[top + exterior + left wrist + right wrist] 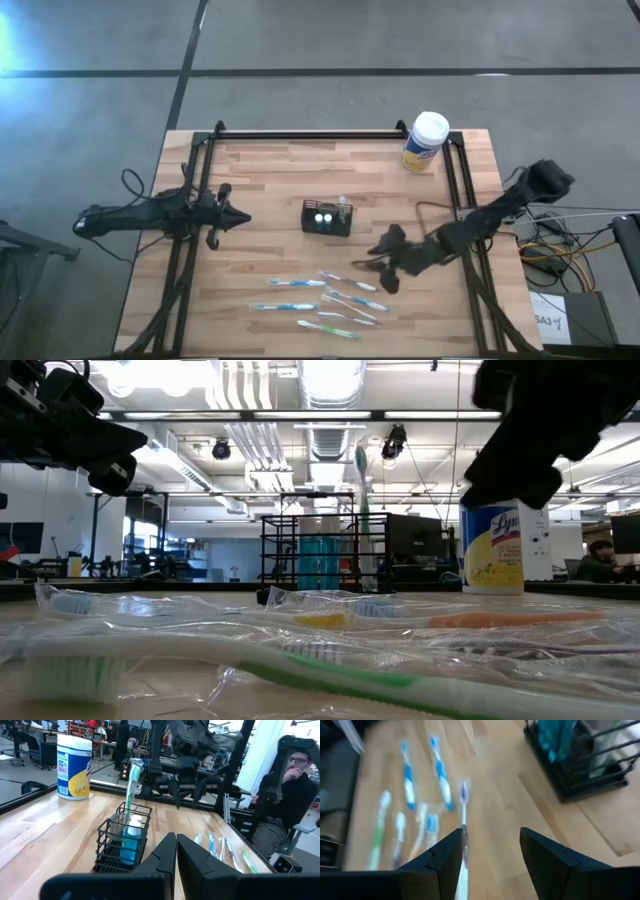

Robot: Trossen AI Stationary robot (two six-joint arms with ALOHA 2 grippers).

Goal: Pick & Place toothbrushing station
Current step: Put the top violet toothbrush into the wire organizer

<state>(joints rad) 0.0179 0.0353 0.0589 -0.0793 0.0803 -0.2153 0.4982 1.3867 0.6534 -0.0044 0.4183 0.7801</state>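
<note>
Nearest you, the toothbrushes (325, 300) lie scattered flat on the table (260, 170), on the near side of the black holder box (327, 218). Your right gripper (385, 262) hangs just beside the box, fingers spread and empty, above the brushes. One toothbrush (131, 787) stands upright in the box. Your left gripper (236, 217) waits clenched left of the box. Beyond the box stands the yellow canister (425, 142).

- Both arms are dark, near black, built of slim jointed links with bulkier housings at the joints.
- A thin dark cable loops off the left arm (150, 215), on the side away from the holder box (327, 218).
- The left gripper (176, 851) has two flat, matte black, wedge-shaped fingers.
- The right gripper (487, 855) carries broad, angular black fingers.
</note>
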